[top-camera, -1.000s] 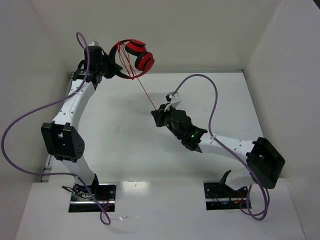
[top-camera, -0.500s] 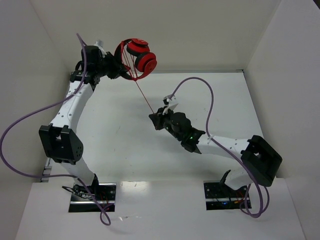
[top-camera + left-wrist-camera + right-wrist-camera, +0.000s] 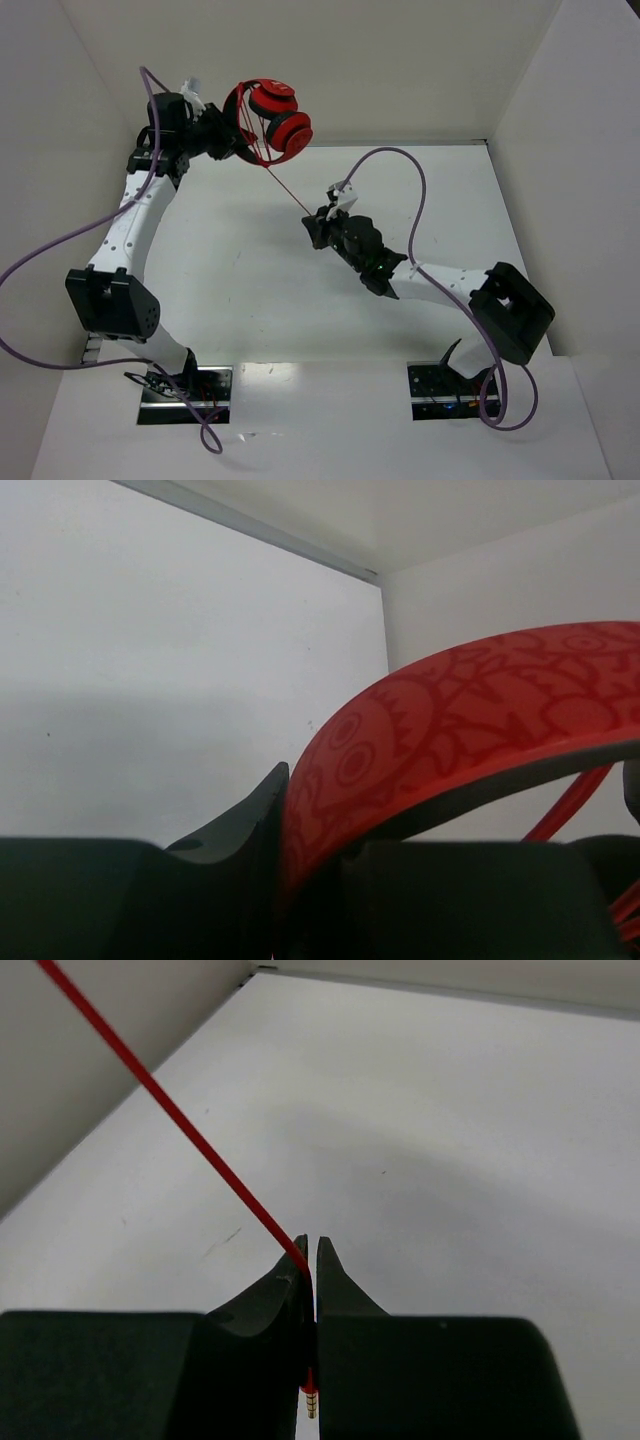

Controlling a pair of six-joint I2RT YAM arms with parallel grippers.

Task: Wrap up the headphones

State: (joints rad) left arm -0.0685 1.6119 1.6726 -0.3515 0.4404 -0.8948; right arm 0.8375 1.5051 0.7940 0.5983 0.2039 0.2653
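The red headphones hang in the air at the back left, held by the band in my left gripper, which is shut on it. The patterned red band fills the left wrist view, pinched between the dark fingers. Turns of the thin red cord lie across the band, and the rest runs taut down to my right gripper. The right gripper is shut on the cord near its end; the metal plug shows below the jaws.
White walls close the table at the back and both sides. Purple robot cables loop above both arms. The arm bases sit at the near edge.
The left arm has drawn back to the left and turned the headphones slightly. The right gripper has moved a little toward the back, still holding the cord taut.
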